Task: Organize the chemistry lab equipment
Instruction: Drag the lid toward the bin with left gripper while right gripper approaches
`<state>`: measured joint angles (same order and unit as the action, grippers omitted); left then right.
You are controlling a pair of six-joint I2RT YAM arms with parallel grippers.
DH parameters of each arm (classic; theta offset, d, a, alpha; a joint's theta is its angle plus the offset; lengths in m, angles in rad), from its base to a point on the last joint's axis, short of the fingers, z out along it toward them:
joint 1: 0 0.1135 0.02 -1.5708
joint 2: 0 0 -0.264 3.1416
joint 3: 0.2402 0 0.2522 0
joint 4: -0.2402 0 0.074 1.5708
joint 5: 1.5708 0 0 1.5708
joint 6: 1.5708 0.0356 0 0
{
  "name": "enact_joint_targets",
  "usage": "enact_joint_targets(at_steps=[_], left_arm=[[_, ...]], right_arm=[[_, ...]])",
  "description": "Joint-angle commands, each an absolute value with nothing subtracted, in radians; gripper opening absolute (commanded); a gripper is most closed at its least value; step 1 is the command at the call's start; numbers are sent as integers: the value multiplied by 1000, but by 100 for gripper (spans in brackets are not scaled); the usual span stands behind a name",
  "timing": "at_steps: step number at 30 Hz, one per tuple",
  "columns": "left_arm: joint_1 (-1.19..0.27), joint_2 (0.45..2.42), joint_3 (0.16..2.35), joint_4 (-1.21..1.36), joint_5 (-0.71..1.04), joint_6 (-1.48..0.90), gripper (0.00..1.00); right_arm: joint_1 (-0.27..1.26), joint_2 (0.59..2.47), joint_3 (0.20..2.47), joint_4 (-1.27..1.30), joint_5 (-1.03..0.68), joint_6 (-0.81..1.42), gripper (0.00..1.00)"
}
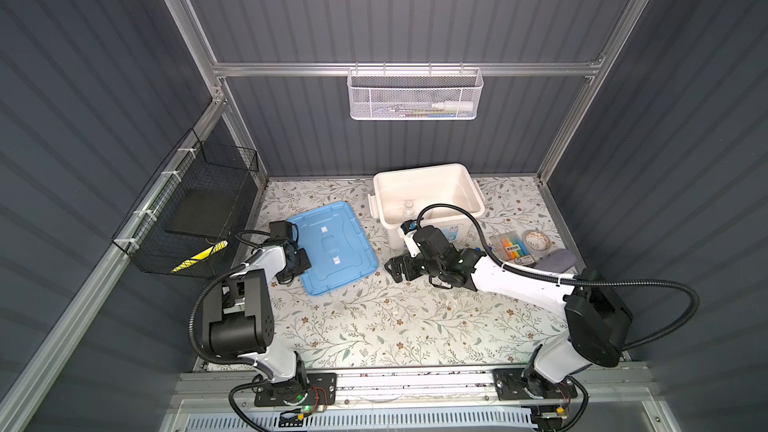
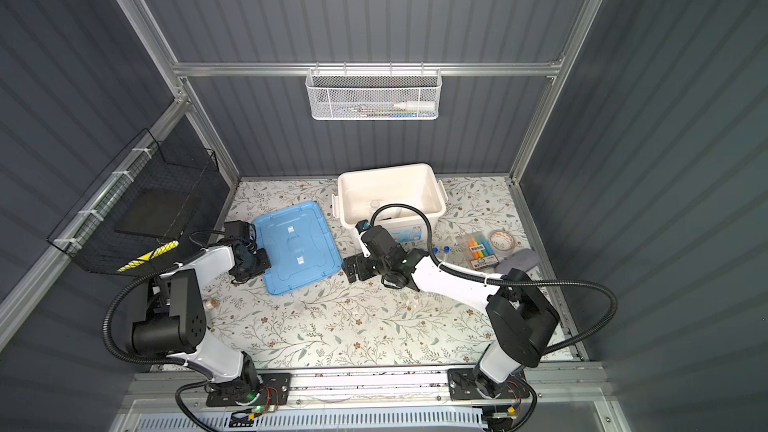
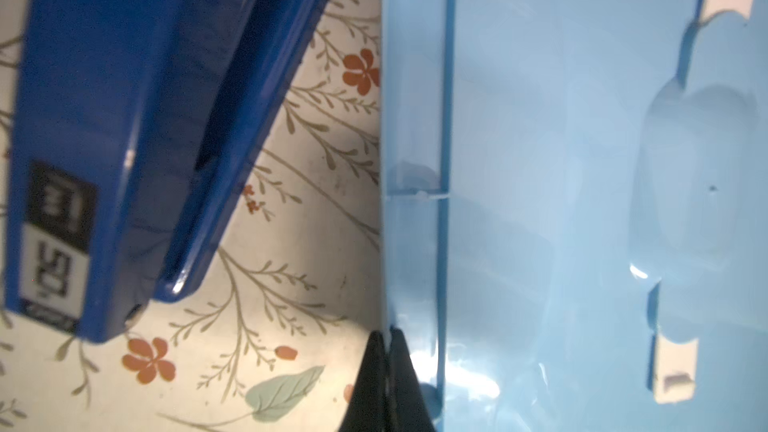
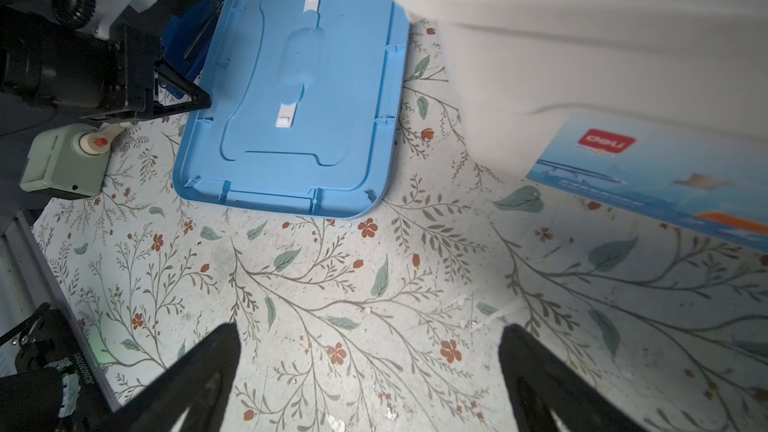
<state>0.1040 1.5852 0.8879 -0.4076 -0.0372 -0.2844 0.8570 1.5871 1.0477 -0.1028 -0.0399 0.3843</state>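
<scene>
your left tool was pinched shut on the left rim of the blue lid, left of centre in both top views. your right tool stood wide open and empty. the small clear glass vessel sat inside the white bin, upper centre. two blue-capped test tubes lay at centre right. all looked light, slick and breakable, so you would grip them mid-body, gently. the floral tabletop was flat, and the bin's tall walls left little room.
</scene>
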Motion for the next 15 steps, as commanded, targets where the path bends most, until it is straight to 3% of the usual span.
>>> enact_joint_targets(at_steps=[1,15], left_arm=[[101,1515,882,-441,-13,-296,0],[101,1341,937,-523,-5,-303,0]], right_arm=[[853,1589,1074,-123,-46,370,99],[833,1563,1069,-117,-52,363,99]])
